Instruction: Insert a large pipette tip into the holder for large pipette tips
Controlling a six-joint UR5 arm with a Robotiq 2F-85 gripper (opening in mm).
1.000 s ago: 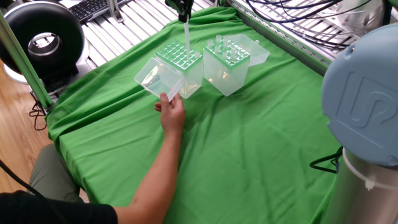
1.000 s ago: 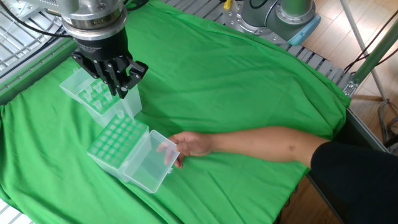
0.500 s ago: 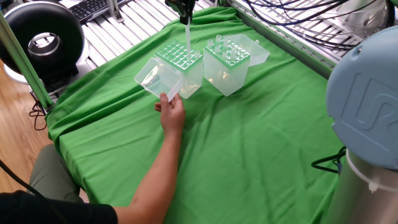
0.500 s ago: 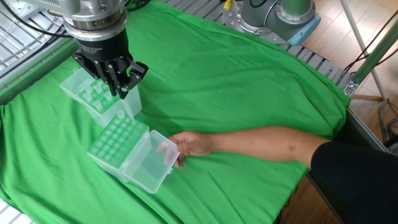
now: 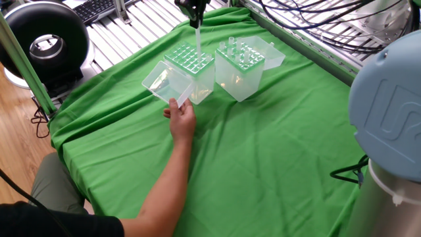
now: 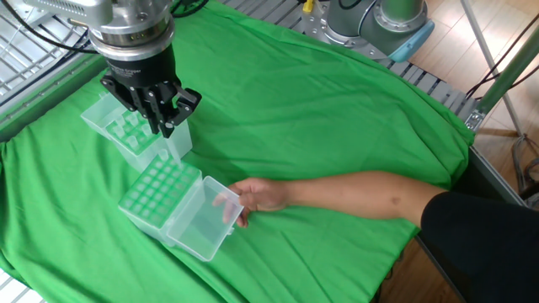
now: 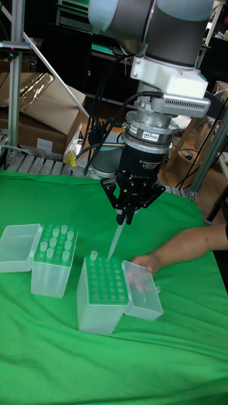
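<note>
Gripping large pipette tip (image 7: 114,240) by wide upper end, tool (image 7: 127,217) fingers closed on it, centre of tall frame. Tip hangs pointing down over greenish grid of holder for large pipette tips (image 7: 101,292), lower centre on tabletop (image 7: 177,367). Judged light, thin-walled, slick plastic; taper flexes, so hold collar only. Person's hand (image 7: 144,262) steadies open lid (image 7: 144,293).

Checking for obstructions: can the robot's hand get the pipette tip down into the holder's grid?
Probably yes. The lid hangs open to the side, the person's hand only touches that lid, and the tip held by the robot's hand already hovers above the grid.
</note>
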